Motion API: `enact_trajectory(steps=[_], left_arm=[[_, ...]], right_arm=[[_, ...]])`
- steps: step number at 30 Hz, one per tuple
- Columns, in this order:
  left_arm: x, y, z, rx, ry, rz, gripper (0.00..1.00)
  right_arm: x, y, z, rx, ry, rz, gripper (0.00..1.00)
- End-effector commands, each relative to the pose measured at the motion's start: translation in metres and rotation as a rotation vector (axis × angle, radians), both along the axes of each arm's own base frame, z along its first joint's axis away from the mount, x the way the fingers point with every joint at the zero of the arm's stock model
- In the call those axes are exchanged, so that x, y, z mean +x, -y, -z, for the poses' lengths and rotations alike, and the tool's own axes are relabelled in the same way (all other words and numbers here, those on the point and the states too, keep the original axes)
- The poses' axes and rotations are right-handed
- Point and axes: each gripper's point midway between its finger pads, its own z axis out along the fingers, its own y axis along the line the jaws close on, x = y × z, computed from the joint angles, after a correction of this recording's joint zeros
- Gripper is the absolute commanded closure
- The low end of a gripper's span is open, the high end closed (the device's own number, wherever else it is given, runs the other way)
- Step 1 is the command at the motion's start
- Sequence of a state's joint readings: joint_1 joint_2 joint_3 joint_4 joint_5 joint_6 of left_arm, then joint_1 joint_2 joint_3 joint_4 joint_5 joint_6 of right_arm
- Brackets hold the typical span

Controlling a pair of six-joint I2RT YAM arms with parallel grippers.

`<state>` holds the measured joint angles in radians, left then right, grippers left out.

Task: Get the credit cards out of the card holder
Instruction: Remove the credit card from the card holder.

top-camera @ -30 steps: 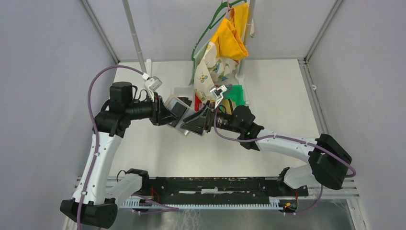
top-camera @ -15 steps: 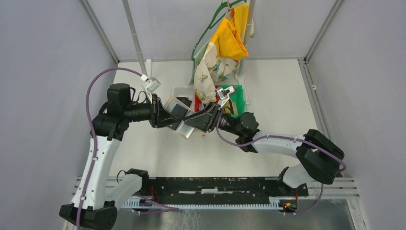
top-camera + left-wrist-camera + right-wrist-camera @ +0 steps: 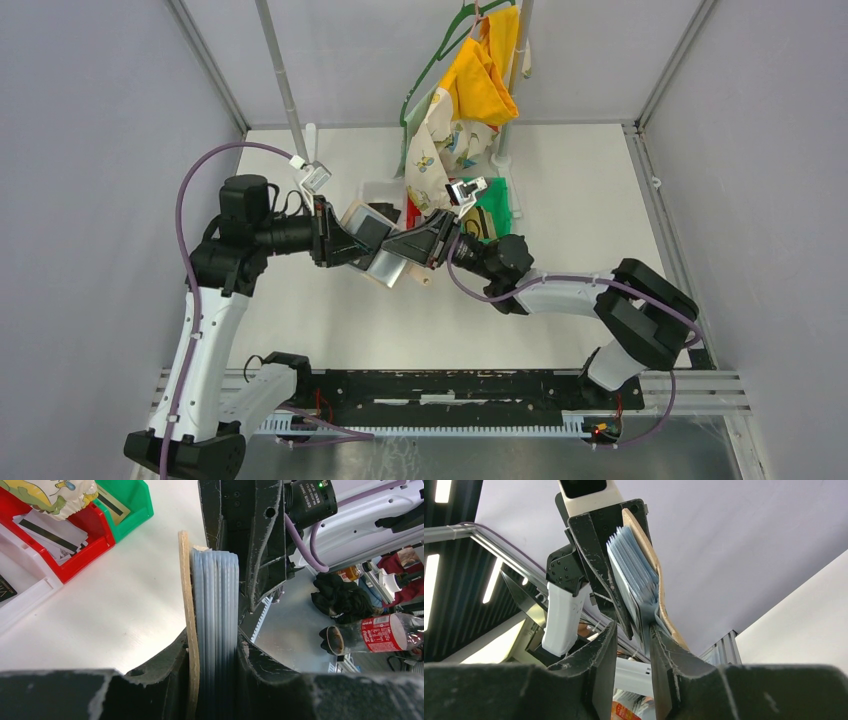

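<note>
The card holder, tan with a thick stack of clear sleeves, is held up above the table between the two arms. My left gripper is shut on it; in the left wrist view its jaws press the tan cover and the sleeves together. My right gripper faces it from the right. In the right wrist view the fanned sleeves reach down to its tips, whose jaws stand narrowly apart with a gap showing. Loose credit cards lie in the red bin and the green bin.
White, red and green bins sit side by side behind the grippers. Yellow and patterned cloths hang from a green hanger above them. A metal post stands at the back left.
My right gripper has moved up slightly at the card holder, and its jaws have narrowed. The left gripper has kept its grip, shifting only slightly.
</note>
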<state>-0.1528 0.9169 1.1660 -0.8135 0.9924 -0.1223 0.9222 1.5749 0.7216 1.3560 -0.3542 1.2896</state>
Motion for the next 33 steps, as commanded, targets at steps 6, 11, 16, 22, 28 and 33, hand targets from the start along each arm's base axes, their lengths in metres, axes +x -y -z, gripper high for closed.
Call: enact_trajectory(steps=[6, 11, 16, 22, 28, 33], left_arm=[[-0.019, 0.01, -0.022, -0.082, 0.007, 0.095, 0.85], [-0.025, 0.011, -0.029, -0.099, 0.02, 0.12, 0.77], [-0.032, 0.012, -0.033, -0.121, 0.006, 0.149, 0.67], [-0.029, 0.016, -0.049, -0.176, -0.041, 0.142, 0.62], [-0.03, 0.017, -0.058, -0.195, -0.039, 0.132, 0.61], [-0.028, 0.016, -0.054, -0.19, -0.046, 0.121, 0.59]], right_arm=[[0.008, -0.001, -0.032, 0.075, -0.005, 0.039, 0.8], [0.008, 0.002, -0.032, 0.058, 0.01, 0.071, 0.92], [0.0, 0.008, -0.035, 0.085, 0.029, 0.061, 1.0], [-0.013, 0.013, -0.036, 0.122, 0.049, 0.022, 1.0], [-0.02, 0.021, -0.038, 0.171, 0.055, 0.005, 1.0], [-0.021, 0.021, -0.038, 0.169, 0.059, -0.001, 1.0]])
